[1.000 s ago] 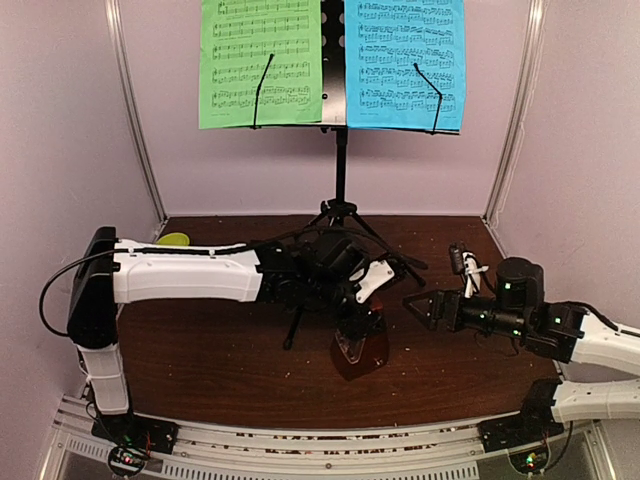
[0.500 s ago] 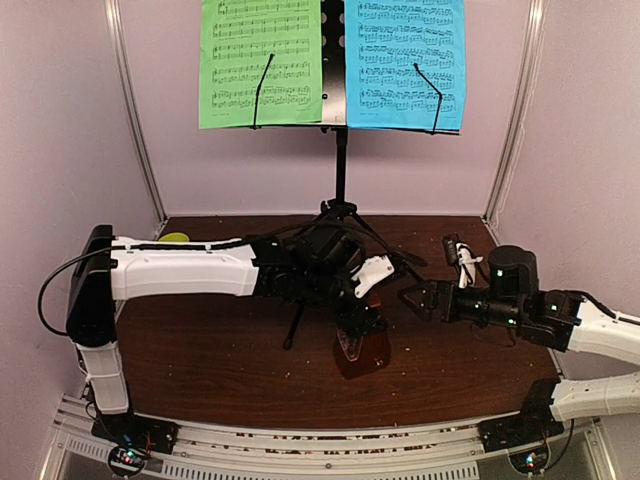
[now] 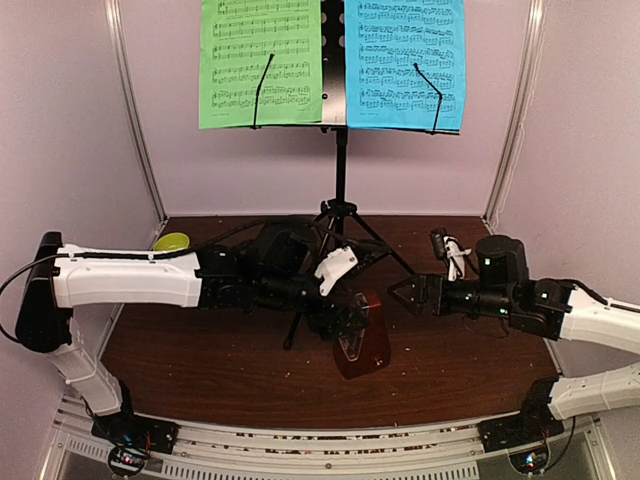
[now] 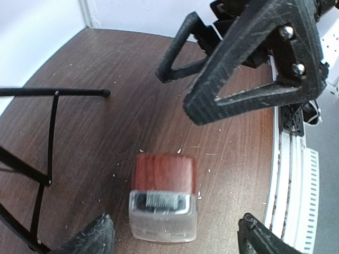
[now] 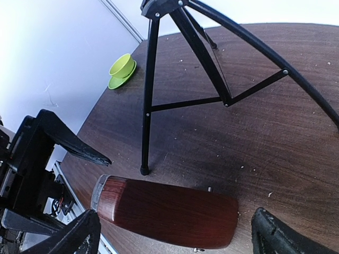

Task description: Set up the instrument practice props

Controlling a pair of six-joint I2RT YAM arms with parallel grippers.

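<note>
Here the only open container is the small lime-green bowl (image 3: pixel 171 241) at the far left corner of the table (image 3: pixel 220 360), beside the wall; its inside is too small to judge. The metronome (image 3: pixel 365 340) also carries a clear cover over its front face, and through it the left wrist view shows a pale ribbed scale. The metronome stands upright on the table, just in front of the legs of the black music stand (image 3: pixel 340 160) and between the two arms.

A second ago the fingers of the left end effector (image 4: pixel 174 239) reached down over the metronome. Now that arm has pulled back toward the left wall, its shoulder well left of where it was. Its fingers stand apart, with a gap on each side of the metronome, touching nothing. The right end effector (image 3: pixel 410 295) has moved in from the right and sits nearer the metronome than before. Its fingers are spread wide and it holds nothing. The metronome itself has barely shifted. The stand and both sheets are unchanged.

The green sheet (image 3: pixel 260 60) hangs on the left half of the stand's hole-punched desk (image 3: pixel 333 60) and the blue sheet (image 3: pixel 405 60) on the right half. A thin black retaining arm lies across each. Both carry printed staves of music, but no title or word can be read, and no brand shows on the metronome.
</note>
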